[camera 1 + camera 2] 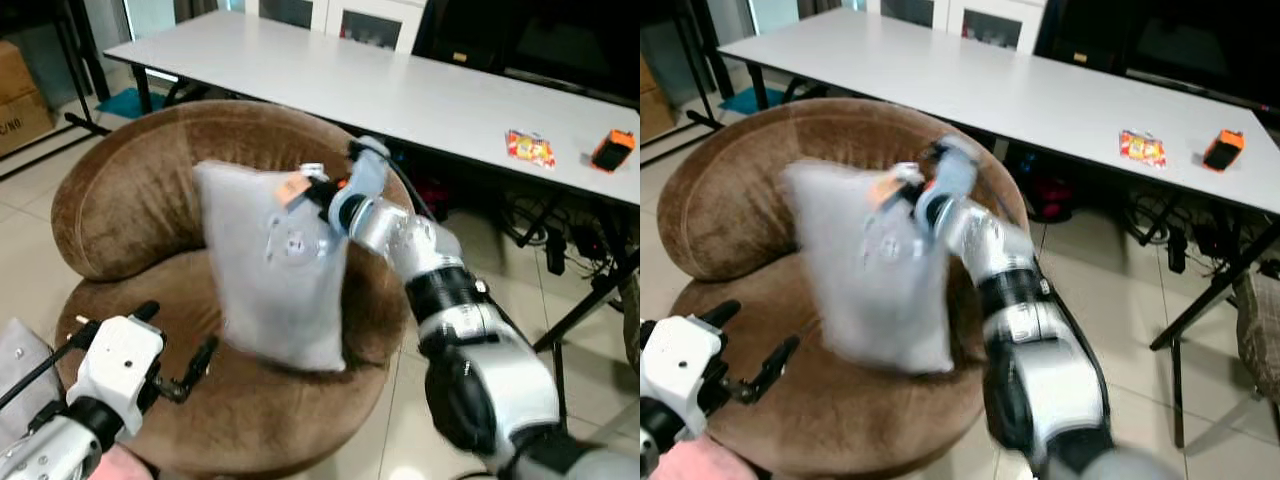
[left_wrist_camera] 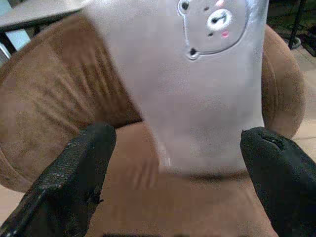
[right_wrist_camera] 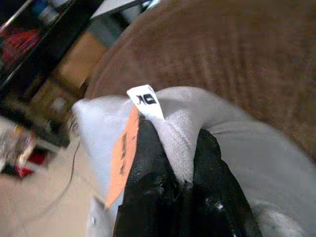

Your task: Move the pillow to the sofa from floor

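Observation:
A grey pillow (image 1: 270,265) with a bear face hangs over the seat of the round brown sofa chair (image 1: 130,200); its lower end looks close to or on the cushion. My right gripper (image 1: 315,190) is shut on the pillow's upper corner by its white and orange tags (image 3: 136,128), the black fingers (image 3: 148,163) pinching the fabric. My left gripper (image 1: 185,365) is open low over the front of the seat, its fingers (image 2: 74,173) spread apart with the pillow (image 2: 207,84) ahead of them and nothing between them.
A long white table (image 1: 400,90) stands behind the chair, carrying a snack packet (image 1: 530,148) and an orange device (image 1: 612,150). Cables and table legs (image 1: 580,300) are on the tiled floor to the right. A cardboard box (image 1: 20,95) sits at far left.

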`<state>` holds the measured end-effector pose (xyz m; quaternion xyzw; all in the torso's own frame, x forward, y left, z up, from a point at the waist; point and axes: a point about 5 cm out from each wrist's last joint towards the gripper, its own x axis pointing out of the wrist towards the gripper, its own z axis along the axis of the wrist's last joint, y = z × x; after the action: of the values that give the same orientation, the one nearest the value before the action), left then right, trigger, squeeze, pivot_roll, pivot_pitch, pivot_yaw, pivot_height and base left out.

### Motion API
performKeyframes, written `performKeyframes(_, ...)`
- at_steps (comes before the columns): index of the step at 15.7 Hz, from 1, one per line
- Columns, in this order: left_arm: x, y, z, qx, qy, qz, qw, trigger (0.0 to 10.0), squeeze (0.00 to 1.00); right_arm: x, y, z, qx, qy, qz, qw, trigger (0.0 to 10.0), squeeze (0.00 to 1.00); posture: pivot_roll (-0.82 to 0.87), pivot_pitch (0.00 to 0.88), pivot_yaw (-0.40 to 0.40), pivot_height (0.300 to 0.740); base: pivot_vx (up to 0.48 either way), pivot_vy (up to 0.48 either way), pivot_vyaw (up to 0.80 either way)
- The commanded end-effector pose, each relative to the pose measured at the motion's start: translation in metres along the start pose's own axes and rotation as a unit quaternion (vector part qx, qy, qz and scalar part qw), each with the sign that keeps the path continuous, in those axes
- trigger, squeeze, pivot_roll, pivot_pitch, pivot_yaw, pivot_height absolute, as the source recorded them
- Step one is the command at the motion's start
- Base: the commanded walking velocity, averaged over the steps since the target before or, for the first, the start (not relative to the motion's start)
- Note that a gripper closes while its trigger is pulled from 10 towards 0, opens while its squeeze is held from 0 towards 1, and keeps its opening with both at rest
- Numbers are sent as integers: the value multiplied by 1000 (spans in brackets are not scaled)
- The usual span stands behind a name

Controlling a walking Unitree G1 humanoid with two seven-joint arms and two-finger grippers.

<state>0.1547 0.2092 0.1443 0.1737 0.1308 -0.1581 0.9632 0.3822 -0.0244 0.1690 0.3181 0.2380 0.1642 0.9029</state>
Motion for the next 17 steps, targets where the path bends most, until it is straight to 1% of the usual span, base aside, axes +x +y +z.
performKeyframes(1,-3,-1,3,-2,0,-10,1000,10000,0,6,-6,-16,54,6,-43,998,10000,0,153,0,-109,740,0,0,0)
performKeyframes(2,-3,-2,2,-4,0,-14,1000,10000,0,5,-23,-19,86,5,-89,992,10000,0,155,0,-108,740,0,0,0)
performKeyframes(3,-3,0,3,-6,-1,-17,1000,10000,0,0,-56,-25,130,3,-177,976,10000,0,155,0,-103,740,0,0,0)
performKeyframes(4,-1,3,5,-2,-5,-15,1000,10000,0,-4,-74,-28,148,3,-224,963,10000,0,154,0,-96,740,0,0,0)
performKeyframes(5,1,6,7,2,-10,-10,1000,10000,0,-7,-83,-28,152,-2,-248,957,10000,0,153,0,-91,740,0,0,0)
performKeyframes(6,4,14,11,9,-21,8,1000,10000,0,-11,-92,-21,146,-18,-284,948,10000,0,152,0,-84,740,0,0,0)
performKeyframes(7,7,22,16,16,-33,32,999,10000,0,-12,-90,-1,137,-54,-289,946,10000,118,151,0,-82,740,0,0,0)
performKeyframes(8,7,25,17,20,-37,43,998,10000,0,-12,-87,9,126,-74,-281,948,10000,1000,151,0,-81,740,0,0,0)
performKeyframes(9,8,27,19,22,-41,51,998,10000,0,-11,-80,22,115,-101,-242,958,10000,1000,153,0,-85,740,0,0,0)
performKeyframes(10,10,29,20,23,-43,57,997,10000,0,-12,-78,30,120,-119,-231,958,10000,1000,153,0,-84,740,0,0,0)
performKeyframes(11,10,30,20,24,-44,60,997,10000,0,-15,-82,34,95,-126,-255,954,10000,1000,151,0,-84,740,0,0,0)
performKeyframes(12,15,31,21,25,-50,64,996,10000,0,-19,-87,46,65,-149,-260,952,10000,1000,142,0,-80,740,0,0,0)
performKeyframes(13,20,33,21,23,-52,76,995,10000,0,-22,-88,53,50,-161,-250,954,10000,0,128,0,-72,740,0,0,0)
performKeyframes(14,26,35,20,23,-49,96,994,10000,0,-23,-89,60,20,-167,-232,958,10000,0,118,0,-66,740,0,0,0)
performKeyframes(15,32,35,21,18,-53,112,992,10000,0,-26,-90,67,-19,-177,-215,960,10000,0,111,0,-69,740,0,0,0)
performKeyframes(16,38,33,23,6,-64,121,991,10000,0,-29,-92,73,-81,-188,-198,958,10000,0,111,0,-78,740,0,0,0)
performKeyframes(17,44,28,24,-24,-74,134,988,10000,0,-31,-93,75,-160,-192,-164,954,10000,0,112,0,-88,740,0,0,0)
